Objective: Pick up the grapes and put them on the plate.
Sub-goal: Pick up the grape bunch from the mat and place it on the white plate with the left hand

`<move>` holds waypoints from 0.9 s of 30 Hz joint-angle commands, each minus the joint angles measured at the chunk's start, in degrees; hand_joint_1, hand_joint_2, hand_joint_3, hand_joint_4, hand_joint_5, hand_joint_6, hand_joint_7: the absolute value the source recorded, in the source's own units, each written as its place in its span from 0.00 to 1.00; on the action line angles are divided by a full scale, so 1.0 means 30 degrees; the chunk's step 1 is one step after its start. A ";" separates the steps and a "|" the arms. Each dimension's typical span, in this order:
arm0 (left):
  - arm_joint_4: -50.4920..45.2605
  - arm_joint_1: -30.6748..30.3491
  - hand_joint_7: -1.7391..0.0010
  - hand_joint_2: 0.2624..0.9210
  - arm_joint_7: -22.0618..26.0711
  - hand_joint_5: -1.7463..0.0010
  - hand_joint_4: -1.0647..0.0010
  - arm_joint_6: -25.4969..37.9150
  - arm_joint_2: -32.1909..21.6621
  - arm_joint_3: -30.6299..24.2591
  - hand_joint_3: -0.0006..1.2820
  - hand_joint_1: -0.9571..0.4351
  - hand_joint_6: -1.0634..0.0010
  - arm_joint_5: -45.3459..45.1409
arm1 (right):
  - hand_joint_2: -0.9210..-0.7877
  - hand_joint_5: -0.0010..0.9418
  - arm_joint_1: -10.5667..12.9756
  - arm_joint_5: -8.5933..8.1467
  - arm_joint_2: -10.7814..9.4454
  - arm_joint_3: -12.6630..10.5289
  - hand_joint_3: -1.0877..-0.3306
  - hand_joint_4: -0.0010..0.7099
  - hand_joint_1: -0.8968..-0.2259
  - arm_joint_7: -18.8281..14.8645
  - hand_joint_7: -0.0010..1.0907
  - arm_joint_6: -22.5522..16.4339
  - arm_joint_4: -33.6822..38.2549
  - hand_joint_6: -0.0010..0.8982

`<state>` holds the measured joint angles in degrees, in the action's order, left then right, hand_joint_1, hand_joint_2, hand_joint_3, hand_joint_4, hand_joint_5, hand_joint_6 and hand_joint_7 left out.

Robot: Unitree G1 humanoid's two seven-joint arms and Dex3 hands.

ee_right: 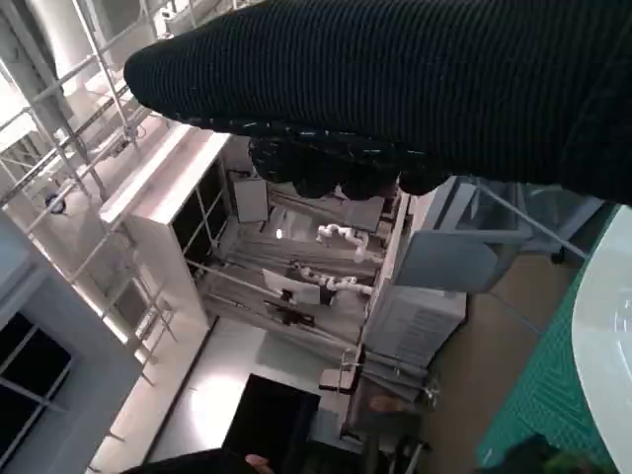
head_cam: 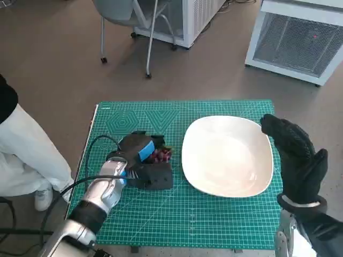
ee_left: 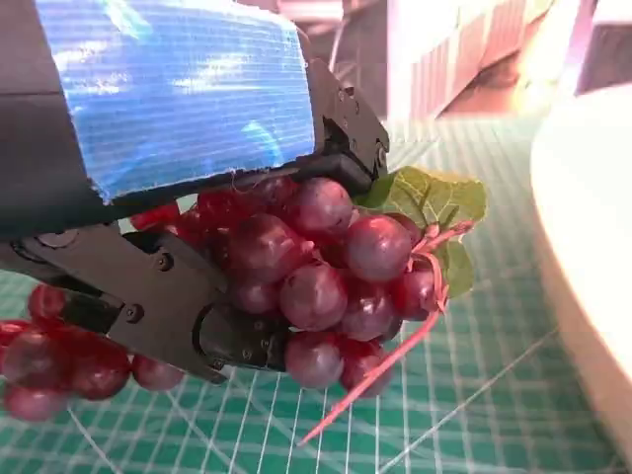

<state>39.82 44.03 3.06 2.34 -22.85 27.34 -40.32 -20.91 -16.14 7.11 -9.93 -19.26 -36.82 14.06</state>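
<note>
A bunch of dark red grapes (head_cam: 160, 155) with green leaves is held just above the green cutting mat, just left of the white plate (head_cam: 228, 155). My left hand (head_cam: 142, 160) sits over the bunch, and its black fingers (ee_left: 188, 316) wrap around the grapes (ee_left: 316, 276) from both sides. The grapes' leaf (ee_left: 434, 202) and a red stem stick out toward the plate's rim (ee_left: 592, 237). My right hand (head_cam: 295, 158) hovers upright at the plate's right edge, fingers apart and holding nothing. The plate holds nothing.
The green mat (head_cam: 177, 214) covers the small table. A person's leg in white trousers (head_cam: 27, 155) and a shoe stand at the left. A chair (head_cam: 128, 21) and white cabinets (head_cam: 300, 37) stand on the floor beyond the table.
</note>
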 commanded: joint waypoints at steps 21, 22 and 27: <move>-1.3229 -0.2818 0.37 1.00 0.1638 0.35 0.28 0.1411 -0.2561 -0.3347 0.03 0.69 0.41 -0.1172 | 0.00 0.00 0.0226 -0.0230 0.0159 -0.0038 0.70 0.64 0.54 -0.0061 0.52 0.0267 0.0146 0.08; -1.3328 -0.2839 0.38 1.00 0.1561 0.34 0.27 0.1313 -0.2560 -0.3400 0.03 0.69 0.40 -0.1225 | 0.00 0.00 0.0216 -0.0240 0.0152 -0.0040 0.70 0.64 0.54 -0.0063 0.52 0.0259 0.0161 0.08; -1.3327 -0.2860 0.43 0.99 0.1406 0.33 0.26 0.0958 -0.2506 -0.3542 0.02 0.69 0.36 -0.1358 | 0.00 0.00 0.0216 -0.0276 0.0131 -0.0043 0.71 0.64 0.54 -0.0082 0.52 0.0222 0.0193 0.08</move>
<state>0.81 36.05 8.04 5.92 -29.94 17.43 -43.62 -20.94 -16.72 7.50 -9.98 -19.26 -36.65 13.80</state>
